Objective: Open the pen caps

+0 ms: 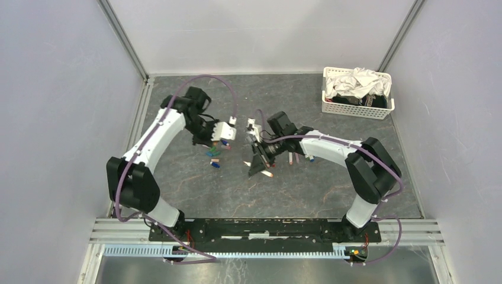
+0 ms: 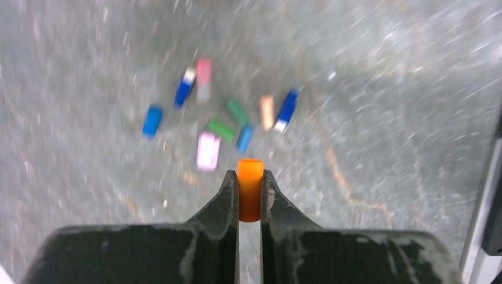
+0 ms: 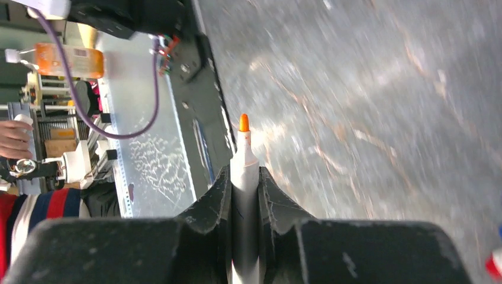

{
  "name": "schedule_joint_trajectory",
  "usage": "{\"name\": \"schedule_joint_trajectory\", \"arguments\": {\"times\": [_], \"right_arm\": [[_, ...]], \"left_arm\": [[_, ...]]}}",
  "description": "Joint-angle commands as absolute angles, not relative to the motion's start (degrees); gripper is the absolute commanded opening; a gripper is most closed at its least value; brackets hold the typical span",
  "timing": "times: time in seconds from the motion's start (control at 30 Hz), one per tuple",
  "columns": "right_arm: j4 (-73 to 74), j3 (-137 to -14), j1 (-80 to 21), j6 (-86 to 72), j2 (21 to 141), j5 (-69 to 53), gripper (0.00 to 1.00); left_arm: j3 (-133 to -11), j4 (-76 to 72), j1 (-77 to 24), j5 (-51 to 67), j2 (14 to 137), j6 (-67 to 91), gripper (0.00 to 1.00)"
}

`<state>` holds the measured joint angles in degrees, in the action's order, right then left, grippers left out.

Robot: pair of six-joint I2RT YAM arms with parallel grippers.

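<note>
Within clenched left end effector (image 2: 250, 176) — stubby orange cap (image 2: 250, 192); right end effector (image 3: 244, 171) — white pen (image 3: 243, 192).

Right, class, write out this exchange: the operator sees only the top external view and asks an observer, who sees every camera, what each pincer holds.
Operator: What is in the left pincer?
Observer: The left pincer is shut on an orange cap, held above the loose caps.
Operator: And the right one?
Observer: The right pincer grips a white pen by its barrel; its orange tip is bare.
</note>
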<state>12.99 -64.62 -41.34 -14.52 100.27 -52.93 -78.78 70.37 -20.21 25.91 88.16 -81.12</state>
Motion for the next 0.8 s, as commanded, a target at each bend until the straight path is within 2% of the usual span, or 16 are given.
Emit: {"name": "schedule_joint_trajectory", "arguments": {"times": [0.0, 0.17, 0.33, 0.43, 0.57, 0.77], "right_arm": [[19.09, -58.59, -38.75, -10.16, 95.68, -49.79, 0.00], [21.22, -58.87, -34.70, -10.08, 93.93, -41.01, 0.00], [21.32, -61.39, -33.22, -13.88, 93.53, -18.42, 0.00], [20.11, -62.69, -33.22, -15.65, 94.65, -9.10, 0.00], [18.40, -63.85, -33.26, -17.34, 97.49, -2.58, 0.00], [17.41, -65.27, -34.21, -18.30, 102.14, 4.16, 0.08]], "left_arm": [[-81.18, 68.79, -13.97, 17.97, 89.63, -85.34, 0.02], [-75.65, 62.71, -13.62, 19.22, 89.81, -81.77, 0.02], [-69.94, 55.94, -13.41, 19.17, 92.69, -75.05, 0.02], [-67.51, 52.25, -13.35, 18.94, 94.28, -71.67, 0.09], [-66.38, 50.58, -13.36, 20.01, 95.80, -69.42, 0.23], [-64.32, 48.41, -13.36, 19.76, 96.30, -68.67, 0.30]]}}
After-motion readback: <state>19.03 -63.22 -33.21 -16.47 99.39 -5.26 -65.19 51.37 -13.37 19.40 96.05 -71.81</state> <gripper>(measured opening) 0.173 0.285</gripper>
